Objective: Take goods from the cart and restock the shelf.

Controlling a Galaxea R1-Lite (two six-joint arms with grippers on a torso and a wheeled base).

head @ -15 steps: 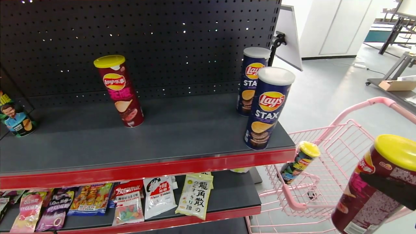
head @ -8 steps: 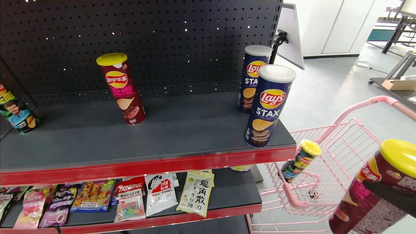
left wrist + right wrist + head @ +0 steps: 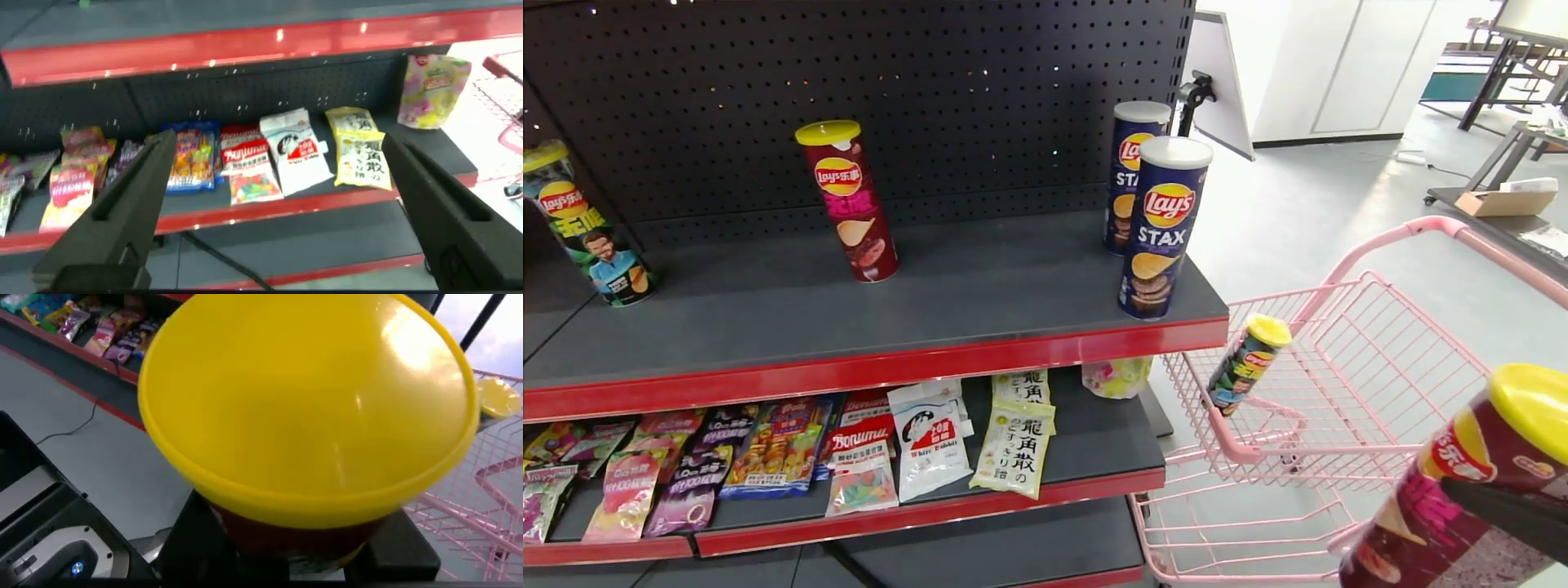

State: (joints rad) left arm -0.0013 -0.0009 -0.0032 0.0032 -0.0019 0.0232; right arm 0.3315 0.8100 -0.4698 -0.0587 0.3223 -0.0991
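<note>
My right gripper (image 3: 298,555) is clamped on the maroon can (image 3: 1454,490), one finger on each side of the body just under its yellow lid (image 3: 306,400). The can stands a little tilted in the grip, low and off to the shelf's right end. Just beyond it is the pink cart (image 3: 1347,384), where a dark can (image 3: 1245,363) with a yellow lid leans in the corner nearest the shelf.

My left gripper (image 3: 278,143) hangs with its fingers spread wide and nothing between them. Straight ahead of it, snack packets (image 3: 286,155) lie on the lower shelf (image 3: 245,214).

Farther from both grippers, the upper shelf (image 3: 874,327) carries a matching maroon can (image 3: 849,200), two blue cans (image 3: 1160,229) close together at the cart end, and a green can (image 3: 592,224) at the far end.
</note>
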